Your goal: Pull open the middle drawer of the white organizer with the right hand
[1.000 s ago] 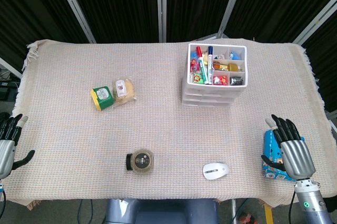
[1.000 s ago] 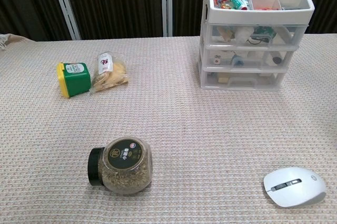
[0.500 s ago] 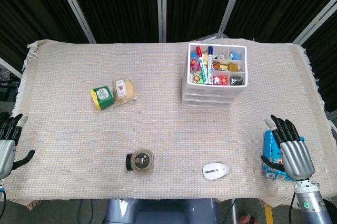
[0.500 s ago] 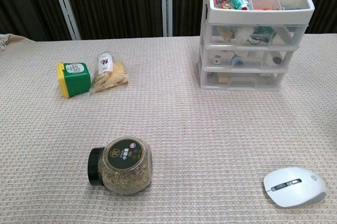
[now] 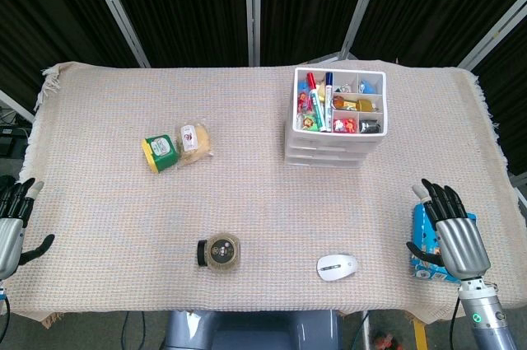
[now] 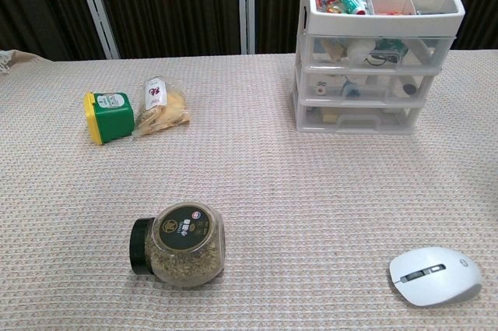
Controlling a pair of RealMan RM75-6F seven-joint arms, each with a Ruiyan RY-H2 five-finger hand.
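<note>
At the near edge of the desk (image 5: 272,202), the right hand (image 5: 455,233) sits at about 4 o'clock from the desk's middle, released, fingers straight and apart, holding nothing. It hovers over a blue packet (image 5: 422,239) lying at the desk's right edge; whether it touches the packet cannot be told. The left hand (image 5: 10,222) is at 8 o'clock, just off the left edge, also released with fingers spread and empty. Neither hand shows in the chest view.

Between them along the near side lie a white mouse (image 5: 338,267) at 5 o'clock and a jar (image 5: 220,252) with a black lid, tipped on its side, at 7 o'clock.

Farther out, at 10 o'clock, a green box (image 5: 160,152) lies just beside a clear bag of snacks (image 5: 194,142).

Farthest, at 1 o'clock, stands the white organizer (image 6: 377,47), well apart from the right hand. Its top tray holds markers and small items. Its three drawers are stacked below; the middle drawer (image 6: 366,86) sits flush with the others, pushed in.
</note>
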